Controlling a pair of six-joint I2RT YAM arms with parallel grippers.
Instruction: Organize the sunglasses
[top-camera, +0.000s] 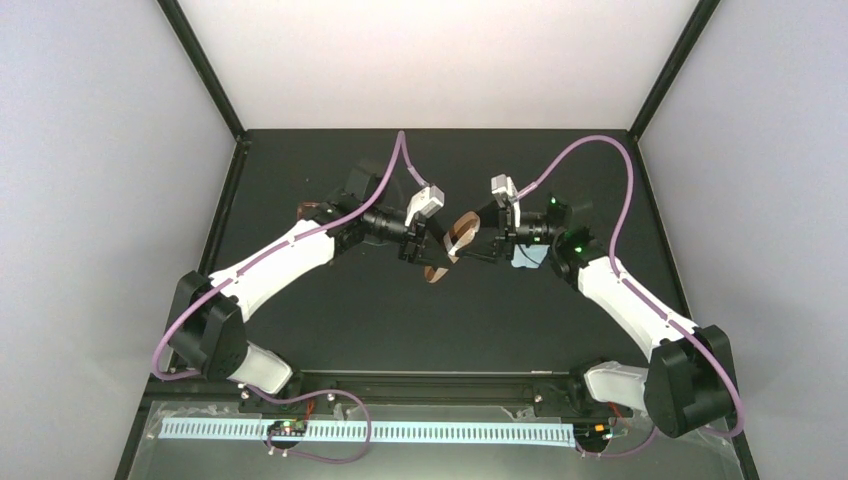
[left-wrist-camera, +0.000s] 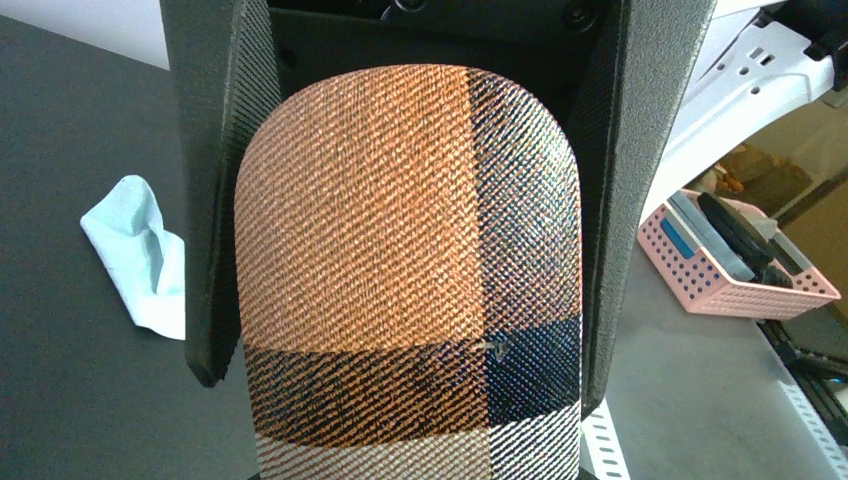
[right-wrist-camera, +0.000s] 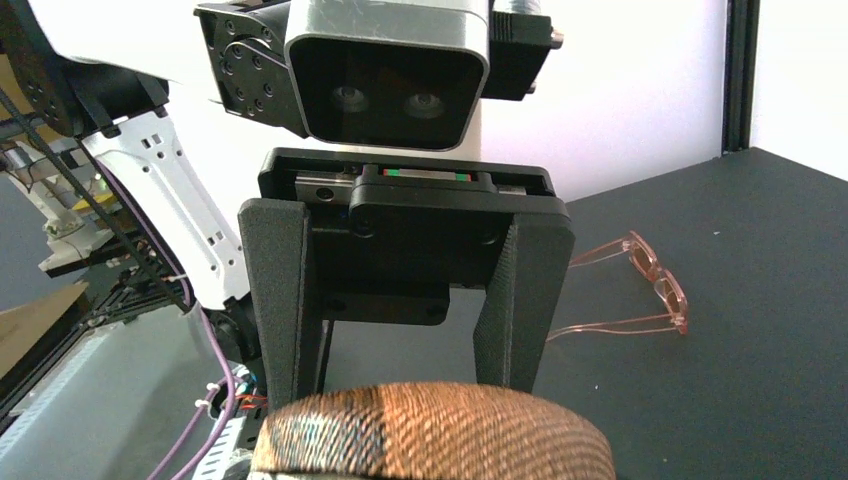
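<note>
Gripping case (left-wrist-camera: 400, 200) | left hand (left-wrist-camera: 408, 378) clamped on it | right hand (top-camera: 481, 250): cannot tell

It was a robotics lab cell: a black bench (top-camera: 400, 330) walled by white panels (top-camera: 100, 150) on black posts (top-camera: 200, 65), cabled arms (top-camera: 290, 255) bolted at 6 o'clock, a pink perforated basket (left-wrist-camera: 740, 285) beyond.

The case (top-camera: 452, 243), hanging between the left gripper (top-camera: 428, 250) and right gripper (top-camera: 492, 245), blocks the middle of the table (top-camera: 400, 320). The sunglasses (right-wrist-camera: 645, 290) lie on bare surface, reachable from above. The cloth (left-wrist-camera: 135, 255) is crowded by the right wrist.
</note>
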